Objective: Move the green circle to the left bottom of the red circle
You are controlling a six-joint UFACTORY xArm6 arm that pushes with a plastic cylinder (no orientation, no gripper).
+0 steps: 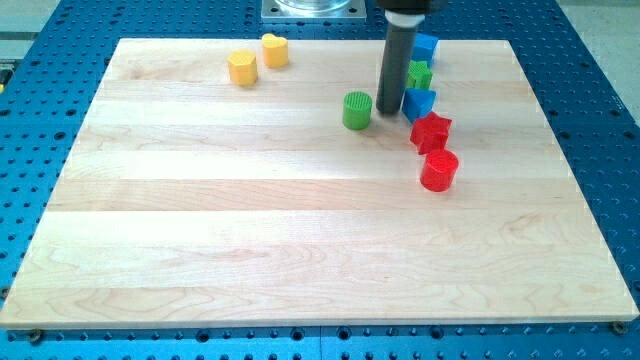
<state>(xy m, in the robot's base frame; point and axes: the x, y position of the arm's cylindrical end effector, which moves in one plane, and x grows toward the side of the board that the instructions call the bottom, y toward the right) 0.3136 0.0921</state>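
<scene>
The green circle (357,110) stands on the wooden board, above the middle and a little to the view's right. The red circle (439,170) is lower and farther to the view's right. My tip (389,109) rests on the board just to the right of the green circle, very close to it, between it and a blue block (419,103). The rod rises straight up and out of the view's top.
A red star (431,131) lies just above the red circle. A green block (420,74) and another blue block (426,47) stand behind the rod. Two yellow blocks (242,67) (275,50) sit at the top left. The board (200,220) lies on a blue perforated table.
</scene>
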